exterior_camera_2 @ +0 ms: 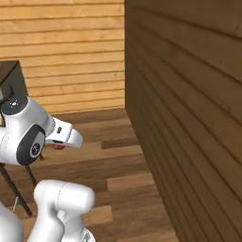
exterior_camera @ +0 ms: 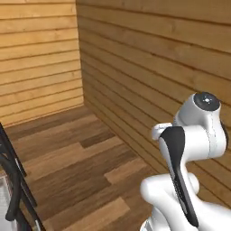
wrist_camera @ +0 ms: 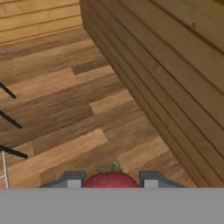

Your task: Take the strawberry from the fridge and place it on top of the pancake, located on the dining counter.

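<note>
The strawberry (wrist_camera: 110, 179) sits right between the two finger tips in the hand view, and the gripper (wrist_camera: 109, 180) is clamped on it, one grey tip pressed to each side of the fruit. So the fruit is in hand and out of the fridge; the relation that matters now is where the pancake lies from the hand, and that cannot be read here, because ahead of the gripper there is just plank floor (wrist_camera: 65, 109) running up to a wooden wall (wrist_camera: 175, 65). From the right base view the fruit peeks out as a small red spot (exterior_camera_2: 58, 146) under the white hand, held well above the floor, with the arm folded close to the base. A dark brown slab (exterior_camera_2: 12, 78) sits at the left edge of that view, possibly the dining counter, though too little shows to be sure. My read is that the base has to turn or drive before any placing can start. The strawberry itself looks dark red, rounded, glossy, with a tiny green stalk poking up at its top, seemingly undamaged, and small enough that the jaws stand only partly apart around it.
</note>
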Available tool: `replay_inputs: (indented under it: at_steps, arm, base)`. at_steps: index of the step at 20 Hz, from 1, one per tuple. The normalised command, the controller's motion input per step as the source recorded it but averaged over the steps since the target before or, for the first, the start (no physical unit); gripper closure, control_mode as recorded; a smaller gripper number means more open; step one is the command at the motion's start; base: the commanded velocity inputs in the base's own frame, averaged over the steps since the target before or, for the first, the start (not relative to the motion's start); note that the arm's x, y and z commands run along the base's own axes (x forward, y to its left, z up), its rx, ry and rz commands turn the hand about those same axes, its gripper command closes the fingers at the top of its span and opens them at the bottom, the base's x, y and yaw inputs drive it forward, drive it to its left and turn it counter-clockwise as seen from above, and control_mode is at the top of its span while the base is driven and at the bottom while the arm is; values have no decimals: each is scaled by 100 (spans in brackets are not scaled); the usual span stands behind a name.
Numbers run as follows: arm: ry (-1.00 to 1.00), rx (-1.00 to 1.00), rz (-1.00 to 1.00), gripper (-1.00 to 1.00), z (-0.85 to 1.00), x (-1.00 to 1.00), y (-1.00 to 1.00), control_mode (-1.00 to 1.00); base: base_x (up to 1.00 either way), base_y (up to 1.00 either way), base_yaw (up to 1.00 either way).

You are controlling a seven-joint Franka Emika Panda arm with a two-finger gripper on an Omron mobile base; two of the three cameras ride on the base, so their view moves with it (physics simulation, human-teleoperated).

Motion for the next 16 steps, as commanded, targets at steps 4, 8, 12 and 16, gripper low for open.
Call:
replay_inputs:
  at_steps: [4, 8, 12, 16]
  arm:
    - [0, 0, 0, 100, 0, 0, 0, 100]
    - [0, 0, 0, 100, 0, 0, 0, 100]
    - [0, 0, 0, 100, 0, 0, 0, 100]
    - [0, 0, 0, 100, 0, 0, 0, 100]
  base:
    - [84, 0, 91]
    - [91, 0, 89]
    - [83, -1, 91]
    - [64, -4, 95]
